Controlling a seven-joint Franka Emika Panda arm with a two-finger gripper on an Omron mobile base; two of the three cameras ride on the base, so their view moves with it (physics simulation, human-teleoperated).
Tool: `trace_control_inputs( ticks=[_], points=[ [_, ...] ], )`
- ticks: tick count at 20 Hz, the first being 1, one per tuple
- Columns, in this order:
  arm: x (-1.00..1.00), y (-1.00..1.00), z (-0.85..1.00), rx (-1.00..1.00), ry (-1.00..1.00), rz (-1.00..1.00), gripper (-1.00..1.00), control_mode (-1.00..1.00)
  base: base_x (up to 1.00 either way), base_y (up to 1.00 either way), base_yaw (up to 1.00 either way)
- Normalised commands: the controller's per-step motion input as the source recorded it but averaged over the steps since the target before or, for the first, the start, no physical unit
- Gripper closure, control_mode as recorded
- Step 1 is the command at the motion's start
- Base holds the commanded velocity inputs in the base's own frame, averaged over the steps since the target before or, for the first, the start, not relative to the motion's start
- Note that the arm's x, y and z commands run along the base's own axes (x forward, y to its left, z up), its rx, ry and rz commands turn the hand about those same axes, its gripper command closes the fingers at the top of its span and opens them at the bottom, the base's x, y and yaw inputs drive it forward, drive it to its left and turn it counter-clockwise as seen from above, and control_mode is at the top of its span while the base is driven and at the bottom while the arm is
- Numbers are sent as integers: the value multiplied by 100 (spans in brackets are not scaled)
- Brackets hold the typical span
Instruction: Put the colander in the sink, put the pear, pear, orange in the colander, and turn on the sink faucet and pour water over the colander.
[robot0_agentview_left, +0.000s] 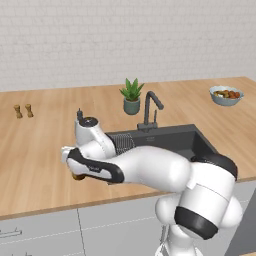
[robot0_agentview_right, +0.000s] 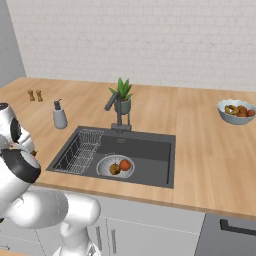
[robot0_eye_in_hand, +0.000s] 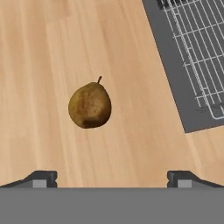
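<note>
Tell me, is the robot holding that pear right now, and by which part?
No, nothing is held. The gripper is open, its fingers spread wide and short of the pear, which lies untouched on the wooden counter.

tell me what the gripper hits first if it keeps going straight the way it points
Probably the small yellowish-brown pear lying on the wooden counter, ahead of the open gripper; depth is unclear.

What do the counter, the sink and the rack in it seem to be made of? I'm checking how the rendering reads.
The counter looks like pale wood with a matte finish: long grain lines run across it. The sink looks like dark grey matte composite or coated metal, uniform with no shine. The wire rack appears to be thin light metal, an open grid of rods.
</note>
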Motion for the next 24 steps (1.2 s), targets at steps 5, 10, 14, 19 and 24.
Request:
trace_control_inputs(
  ticks=[5, 10, 14, 19, 24],
  points=[
    [26, 15, -35, 0, 1, 0, -100, -100, 0, 0, 0],
    [25, 22, -37, 0, 0, 0, -100, -100, 0, 0, 0],
    [7, 21, -37, 0, 0, 0, -100, -100, 0, 0, 0],
    [6, 3, -12, 0, 0, 0, -100, -100, 0, 0, 0],
    [2, -4, 0, 0, 0, -4, -100, -100, 0, 0, 0]
  ],
)
